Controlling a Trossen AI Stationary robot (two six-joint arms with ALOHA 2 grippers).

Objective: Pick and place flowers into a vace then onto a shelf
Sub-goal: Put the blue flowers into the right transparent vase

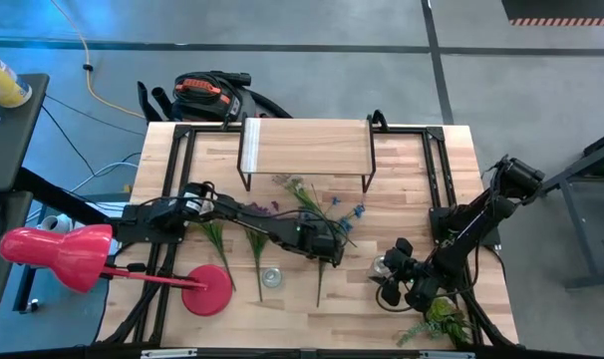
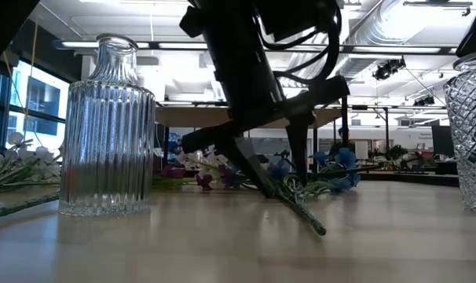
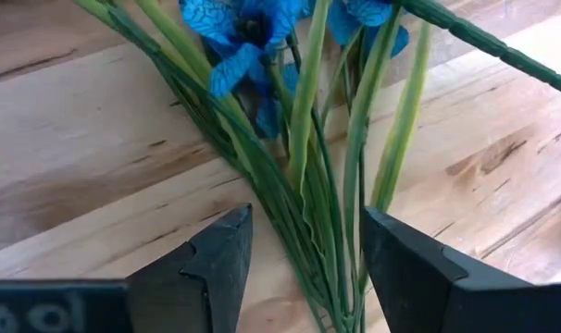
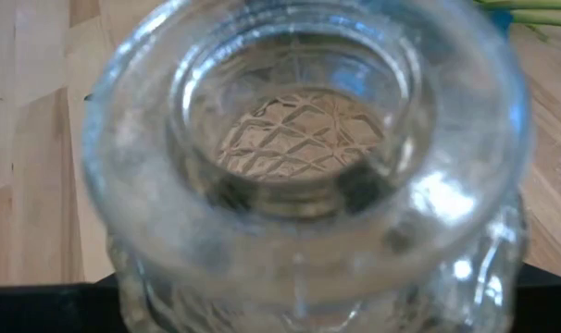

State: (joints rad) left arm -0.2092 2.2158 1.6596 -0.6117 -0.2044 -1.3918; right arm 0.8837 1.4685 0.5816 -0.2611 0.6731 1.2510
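Two fingers [image 3: 216, 268] straddle blue flowers [image 3: 308, 185] (shelf [image 1: 306, 148] well apart).

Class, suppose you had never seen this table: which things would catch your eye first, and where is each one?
Probably the blue flowers at the table's middle, their green stems running between the open fingers of the left hand. Next, the cut-glass vase near the table's right front, filling the right wrist view with the right hand around it. Behind them stands the small shelf.

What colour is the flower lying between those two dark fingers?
Blue flower, on green stems; clearest in the left wrist view.
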